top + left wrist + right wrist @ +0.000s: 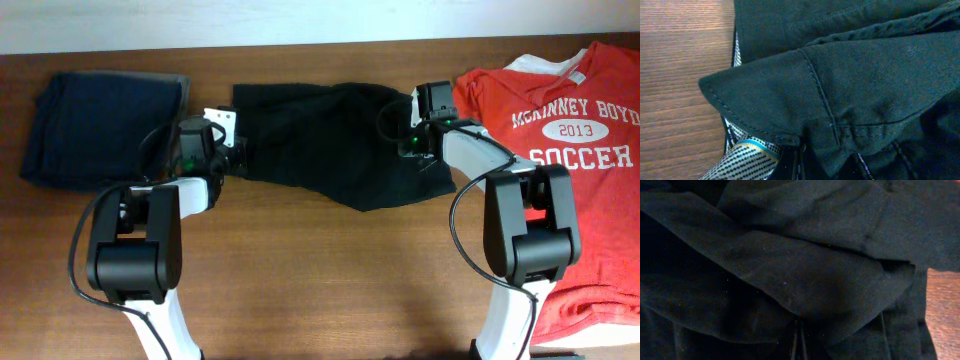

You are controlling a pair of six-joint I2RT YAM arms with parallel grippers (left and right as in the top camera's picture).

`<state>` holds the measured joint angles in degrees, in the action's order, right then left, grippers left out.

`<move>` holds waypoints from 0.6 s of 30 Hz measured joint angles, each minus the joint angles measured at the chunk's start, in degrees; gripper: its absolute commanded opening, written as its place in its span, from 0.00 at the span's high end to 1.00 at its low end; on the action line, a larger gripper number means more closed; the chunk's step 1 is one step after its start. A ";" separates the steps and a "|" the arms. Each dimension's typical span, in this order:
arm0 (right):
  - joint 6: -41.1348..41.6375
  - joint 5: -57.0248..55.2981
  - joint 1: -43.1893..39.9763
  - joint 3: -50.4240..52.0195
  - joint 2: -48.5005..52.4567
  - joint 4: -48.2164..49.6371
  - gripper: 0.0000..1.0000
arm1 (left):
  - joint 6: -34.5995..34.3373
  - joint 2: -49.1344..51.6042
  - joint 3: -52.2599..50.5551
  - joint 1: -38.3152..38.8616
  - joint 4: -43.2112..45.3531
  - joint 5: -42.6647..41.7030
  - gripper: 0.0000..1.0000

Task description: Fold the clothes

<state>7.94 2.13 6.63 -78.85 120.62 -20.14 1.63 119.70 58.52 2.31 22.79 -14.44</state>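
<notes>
The black shorts (330, 140) lie spread across the far middle of the wooden table. My left gripper (240, 152) is at their left edge. In the left wrist view its jaws (801, 162) are shut on a raised fold of the shorts (865, 75), with the whitish dotted waistband strip (747, 160) beside them. My right gripper (415, 135) is at the shorts' right end. In the right wrist view its jaws (797, 340) are shut on dark folds of the shorts (805, 270), which fill nearly the whole view.
A red T-shirt (570, 130) with white SOCCER lettering lies at the right, close to my right arm. Folded navy-blue and grey garments (100, 125) lie at the far left. Bare wood of the table (330, 270) lies in front of the shorts.
</notes>
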 measured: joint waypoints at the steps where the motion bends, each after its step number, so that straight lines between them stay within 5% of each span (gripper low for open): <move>1: 0.02 0.00 -0.15 -1.22 0.11 -2.64 0.96 | 0.00 -0.55 0.04 0.00 -0.74 0.66 0.98; 6: -1.40 1.99 -1.03 -12.85 -0.55 -27.67 0.96 | 0.00 -19.17 -0.28 -0.24 -13.86 4.63 0.86; 13: -1.95 6.67 -1.03 -21.94 -9.46 -60.65 0.96 | -4.44 -40.59 0.02 -0.22 -50.18 5.33 0.99; 16: -1.92 8.50 -1.03 -21.81 -9.46 -62.05 0.96 | -6.01 -41.42 0.11 -0.22 -57.81 7.21 1.00; 18: -1.95 9.01 -1.03 -21.79 -9.46 -60.67 0.96 | -6.67 -39.82 0.04 -0.24 -54.27 9.44 0.92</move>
<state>6.00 11.14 5.61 -100.64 111.15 -80.82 -5.04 79.88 58.57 2.07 -31.48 -4.99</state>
